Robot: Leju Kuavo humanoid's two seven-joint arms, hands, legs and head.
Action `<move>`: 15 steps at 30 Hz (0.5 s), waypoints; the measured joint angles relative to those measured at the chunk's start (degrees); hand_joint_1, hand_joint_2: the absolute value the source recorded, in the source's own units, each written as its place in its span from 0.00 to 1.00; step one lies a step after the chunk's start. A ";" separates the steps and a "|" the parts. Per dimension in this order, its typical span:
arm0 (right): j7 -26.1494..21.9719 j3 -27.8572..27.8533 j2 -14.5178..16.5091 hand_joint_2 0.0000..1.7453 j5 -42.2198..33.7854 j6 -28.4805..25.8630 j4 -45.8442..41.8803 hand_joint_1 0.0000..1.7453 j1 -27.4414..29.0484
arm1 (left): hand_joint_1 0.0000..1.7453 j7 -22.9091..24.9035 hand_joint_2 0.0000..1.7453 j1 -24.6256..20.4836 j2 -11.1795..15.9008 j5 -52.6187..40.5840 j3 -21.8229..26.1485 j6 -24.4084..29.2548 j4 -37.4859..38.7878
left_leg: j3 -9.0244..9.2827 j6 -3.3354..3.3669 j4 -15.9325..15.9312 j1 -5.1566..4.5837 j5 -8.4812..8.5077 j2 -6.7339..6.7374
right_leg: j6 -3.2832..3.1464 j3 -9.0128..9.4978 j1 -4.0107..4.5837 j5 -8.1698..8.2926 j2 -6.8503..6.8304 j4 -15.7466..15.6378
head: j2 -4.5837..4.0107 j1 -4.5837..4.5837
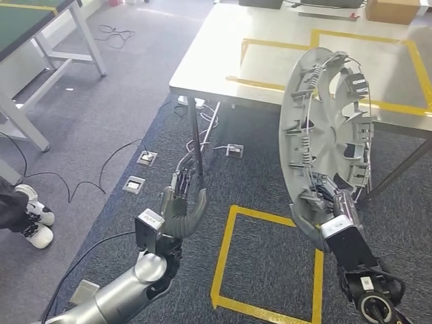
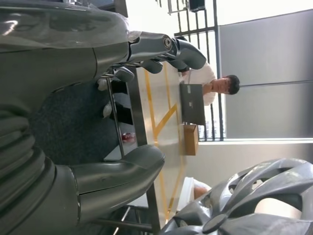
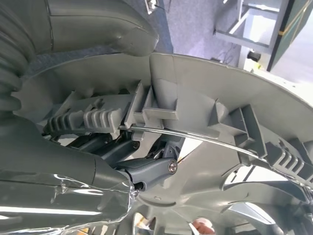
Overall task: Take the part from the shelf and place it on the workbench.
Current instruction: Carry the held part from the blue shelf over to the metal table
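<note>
The part is a large grey plastic wheel cover [image 1: 326,128], held upright on its edge with its ribbed back and wire ring facing me. My right hand [image 1: 318,209] grips its lower rim, thumb on one side and fingers inside, as the right wrist view shows with the rim [image 3: 191,98] clamped close. The cover hangs in front of the near edge of the pale workbench [image 1: 244,61] marked with yellow tape. My left hand [image 1: 183,206] is raised over the carpet to the left, fingers apart and holding nothing. The left wrist view catches the cover's spoked face [image 2: 258,200].
A yellow tape square [image 1: 264,260] marks the grey carpet below. Cables and floor sockets [image 1: 146,158] lie near the bench leg [image 1: 195,138]. A green-topped table [image 1: 30,27] stands at the far left, a person's shoes [image 1: 36,216] beside it. A cardboard box [image 1: 391,9] sits on the bench's far side.
</note>
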 joint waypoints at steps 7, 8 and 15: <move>0.08 -0.82 -0.04 1.00 0.95 -0.09 -0.23 1.00 -0.49 | 0.00 0.00 1.00 -0.11 -0.12 -0.58 0.00 -0.10 -0.42 | -2.89 -1.89 8.52 -0.36 -1.12 0.15 | -1.58 3.27 -0.15 5.64 0.07 -6.19 | -0.01 -0.35; 0.10 -1.04 -0.04 1.00 1.22 -0.22 -0.26 1.00 -0.62 | 0.00 0.03 1.00 -0.03 -0.11 -0.67 0.00 -0.22 -0.47 | -5.65 -2.30 12.43 -0.14 -1.94 0.44 | -1.65 3.76 -0.22 5.10 0.06 -6.25 | 0.00 -0.56; 0.61 -3.65 -0.05 1.00 1.69 -0.76 -0.28 1.00 -2.14 | 0.00 0.13 1.00 0.40 -0.12 -1.22 0.00 -1.89 -0.43 | -11.73 -2.82 7.31 0.77 0.56 1.12 | -0.79 9.26 -0.67 0.25 0.23 -6.26 | 0.00 -1.44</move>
